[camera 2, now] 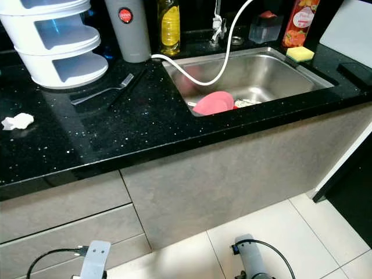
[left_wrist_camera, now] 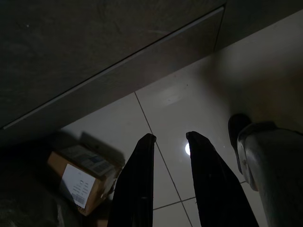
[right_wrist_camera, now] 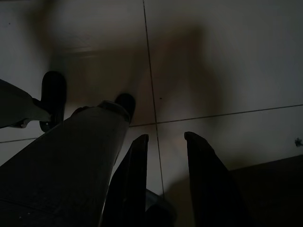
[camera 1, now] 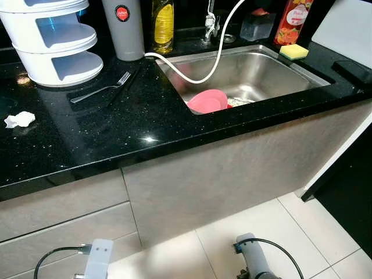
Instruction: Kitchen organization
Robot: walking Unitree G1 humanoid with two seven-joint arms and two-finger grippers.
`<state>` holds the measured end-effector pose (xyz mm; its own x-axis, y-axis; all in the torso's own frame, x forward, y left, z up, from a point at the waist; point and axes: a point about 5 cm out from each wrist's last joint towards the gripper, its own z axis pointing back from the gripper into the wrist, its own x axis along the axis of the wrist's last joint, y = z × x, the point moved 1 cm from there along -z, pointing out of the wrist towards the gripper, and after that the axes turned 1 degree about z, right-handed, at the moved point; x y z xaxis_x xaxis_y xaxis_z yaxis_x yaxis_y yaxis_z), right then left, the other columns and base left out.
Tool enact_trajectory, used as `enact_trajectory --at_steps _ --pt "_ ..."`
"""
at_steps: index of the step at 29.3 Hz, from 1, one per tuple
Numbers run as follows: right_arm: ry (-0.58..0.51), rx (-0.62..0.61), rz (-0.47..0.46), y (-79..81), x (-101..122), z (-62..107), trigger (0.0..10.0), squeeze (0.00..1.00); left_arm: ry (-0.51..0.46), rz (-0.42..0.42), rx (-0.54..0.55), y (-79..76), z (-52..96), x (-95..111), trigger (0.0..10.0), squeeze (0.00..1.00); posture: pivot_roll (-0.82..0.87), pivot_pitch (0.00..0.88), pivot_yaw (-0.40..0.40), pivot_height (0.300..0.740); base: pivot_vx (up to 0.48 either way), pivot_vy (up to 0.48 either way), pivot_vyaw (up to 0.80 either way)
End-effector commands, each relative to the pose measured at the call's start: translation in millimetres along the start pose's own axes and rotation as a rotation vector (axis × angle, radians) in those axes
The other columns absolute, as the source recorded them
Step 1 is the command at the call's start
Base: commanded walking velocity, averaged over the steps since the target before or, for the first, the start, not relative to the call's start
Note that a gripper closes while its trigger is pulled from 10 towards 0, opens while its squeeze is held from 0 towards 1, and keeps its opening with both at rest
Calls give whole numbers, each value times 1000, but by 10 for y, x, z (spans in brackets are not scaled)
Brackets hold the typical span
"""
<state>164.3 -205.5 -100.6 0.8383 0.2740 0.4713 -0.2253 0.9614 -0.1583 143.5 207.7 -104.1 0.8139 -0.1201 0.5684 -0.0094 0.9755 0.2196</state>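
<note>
A pink bowl (camera 1: 207,101) lies inside the sink (camera 1: 302,72). A fork (camera 1: 102,89) rests on the countertop (camera 1: 133,125) beside the sink. Left end effector (left_wrist_camera: 170,138) and right end effector (right_wrist_camera: 165,137) hang over floor tiles, fingers parted, empty.

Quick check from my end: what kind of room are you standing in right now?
A home kitchen, most likely: a black countertop with a steel sink set into it, a fork lying on the counter, and a sponge at the sink's edge.
</note>
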Motion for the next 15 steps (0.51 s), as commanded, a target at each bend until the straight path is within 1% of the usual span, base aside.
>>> enact_trajectory --at_steps 1,15 --pt "13 5 6 10 -32 3 10000 0 -1 -12 1 -2 5 -14 10000 0 -22 0 -5 740 0 0 0" --pt "15 3 5 3 -34 4 10000 0 -4 -14 0 -4 7 -13 10000 0 -27 0 -5 740 0 0 0"
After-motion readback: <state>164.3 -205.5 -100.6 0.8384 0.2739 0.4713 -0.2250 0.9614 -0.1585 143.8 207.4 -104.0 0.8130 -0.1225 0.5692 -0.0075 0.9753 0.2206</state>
